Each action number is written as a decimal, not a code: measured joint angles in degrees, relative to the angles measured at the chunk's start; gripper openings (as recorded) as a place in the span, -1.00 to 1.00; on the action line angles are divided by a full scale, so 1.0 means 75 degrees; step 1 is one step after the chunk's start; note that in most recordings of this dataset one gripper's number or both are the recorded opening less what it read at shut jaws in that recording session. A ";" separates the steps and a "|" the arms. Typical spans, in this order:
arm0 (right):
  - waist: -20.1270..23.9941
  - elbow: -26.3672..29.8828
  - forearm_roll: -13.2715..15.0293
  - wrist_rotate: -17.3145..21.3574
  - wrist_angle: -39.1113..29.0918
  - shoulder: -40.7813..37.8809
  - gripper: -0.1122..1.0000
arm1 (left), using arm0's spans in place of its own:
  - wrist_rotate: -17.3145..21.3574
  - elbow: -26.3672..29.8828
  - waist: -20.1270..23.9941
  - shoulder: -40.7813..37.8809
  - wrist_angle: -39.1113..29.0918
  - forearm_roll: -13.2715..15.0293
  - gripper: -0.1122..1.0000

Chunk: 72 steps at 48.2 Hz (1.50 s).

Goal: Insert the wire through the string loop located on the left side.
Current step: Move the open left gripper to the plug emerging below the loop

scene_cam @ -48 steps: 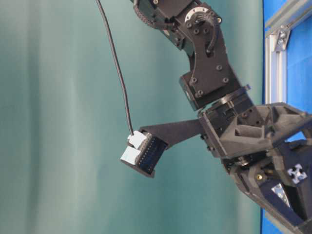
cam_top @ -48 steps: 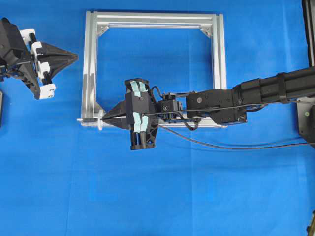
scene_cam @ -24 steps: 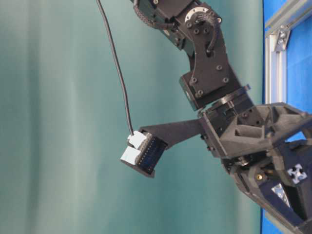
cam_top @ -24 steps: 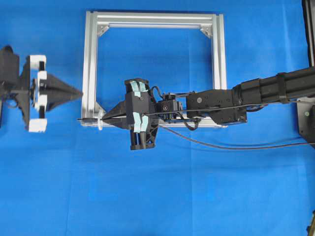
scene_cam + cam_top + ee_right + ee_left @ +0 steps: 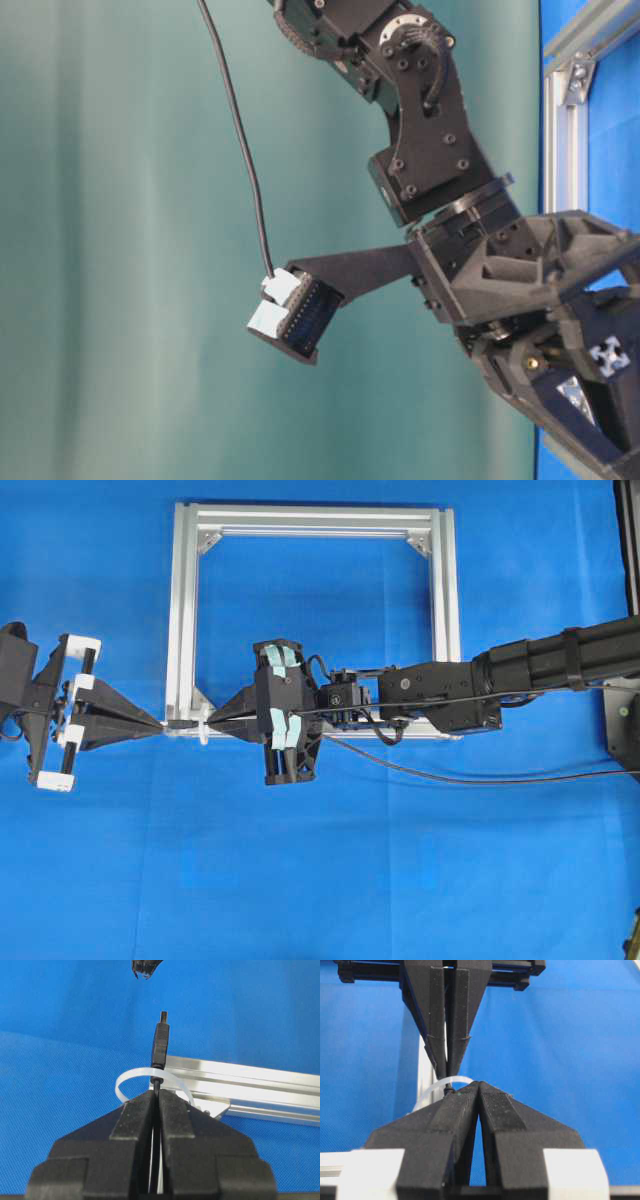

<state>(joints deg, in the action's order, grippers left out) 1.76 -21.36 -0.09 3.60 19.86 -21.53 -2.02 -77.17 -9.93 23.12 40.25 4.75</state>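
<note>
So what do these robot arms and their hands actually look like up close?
Both are matte black. The right arm is a boxy, ribbed boom with thin black cables running along it. Each hand ends in two wedge-shaped fingers tapering to a point. The left hand carries white blocks at its finger bases; the right hand has pale blue tape strips on its body.

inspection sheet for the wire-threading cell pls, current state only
Surface: blue cloth, square silver frame lying on it.
Job's things: wire, plug end poking through the white string loop at the frame's lower left corner.
Clutter: nothing seen.
Claws: right claw shut on the wire behind the loop; left claw shut, tip facing the plug, contact unclear.
Cables: wire trails right across the cloth.
Surroundings: teal backdrop.
</note>
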 measured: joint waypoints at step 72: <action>0.0000 0.0000 -0.0012 0.0000 0.0000 0.0012 -0.78 | 0.0000 0.0879 0.0352 -0.1887 -0.0668 0.0000 0.78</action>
<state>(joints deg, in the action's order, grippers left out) 1.76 -21.36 -0.18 3.60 19.86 -21.45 -2.02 -70.58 -7.29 8.96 35.24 4.75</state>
